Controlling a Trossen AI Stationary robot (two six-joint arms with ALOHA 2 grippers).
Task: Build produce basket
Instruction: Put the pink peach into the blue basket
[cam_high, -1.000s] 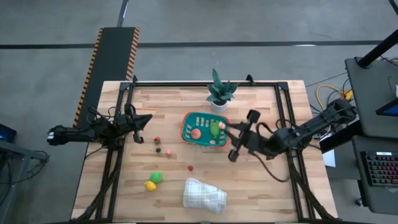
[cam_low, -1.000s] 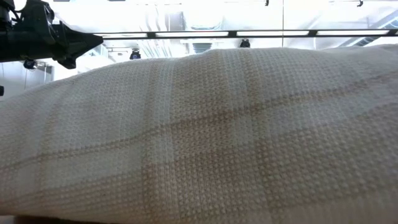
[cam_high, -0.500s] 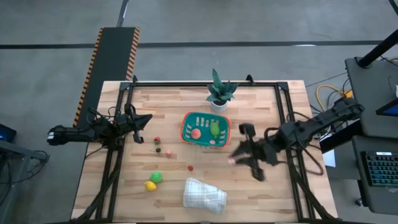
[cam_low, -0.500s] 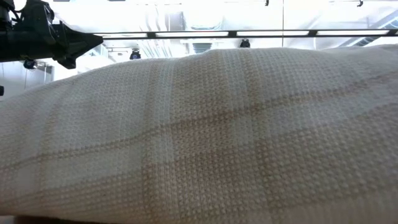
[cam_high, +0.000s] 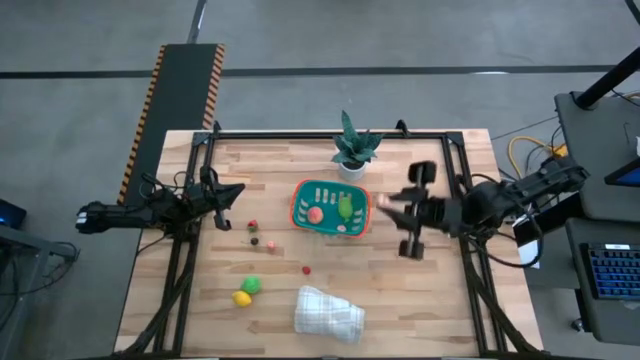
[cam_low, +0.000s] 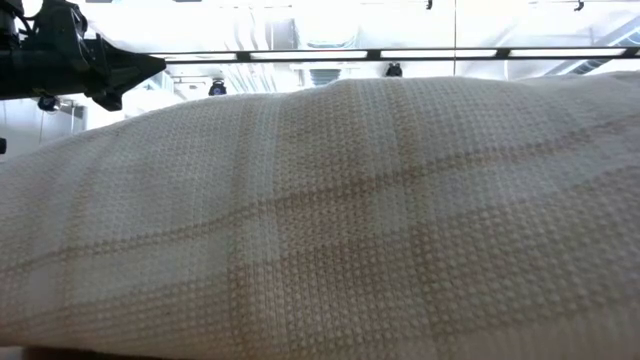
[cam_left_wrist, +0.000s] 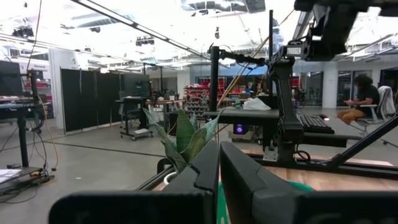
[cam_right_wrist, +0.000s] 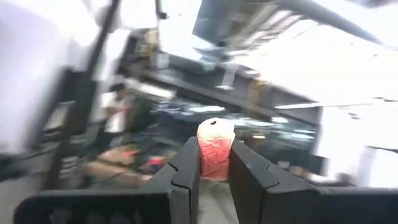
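The teal basket with the orange rim (cam_high: 300, 205) stands at mid-table with a pink piece (cam_high: 315, 213) and a green piece (cam_high: 345, 207) inside. My right gripper (cam_high: 390, 206) hovers just right of the basket, shut on another pink piece (cam_high: 382, 203), which also shows in the right wrist view (cam_right_wrist: 214, 155). My left gripper (cam_high: 238, 190) waits shut by the table's left side. On the wood lie small red and dark berries (cam_high: 255, 240), one red berry (cam_high: 306, 269), a green piece (cam_high: 250, 285) and a yellow piece (cam_high: 241, 298). My right gripper pinches the pink piece (cam_right_wrist: 214, 163) between its two fingers (cam_right_wrist: 186, 168), one on each side of it. The piece's rounded top stands out past the fingertips. The fingers come roughly level from the table's right, and the piece is lifted clear of the table.
A folded white cloth (cam_high: 328, 312) lies near the near edge and fills the low view (cam_low: 320, 220). A potted plant (cam_high: 352, 150) stands behind the basket at the far edge. Black frame rails (cam_high: 460, 180) run along the table's sides. Bare wood lies right of the cloth.
My right gripper, carrying the pink piece, swung from the basket's right side toward the near edge, then back toward the far side, and its wrist turned. It now points at the basket from the right. The left arm and the other pieces stayed still.
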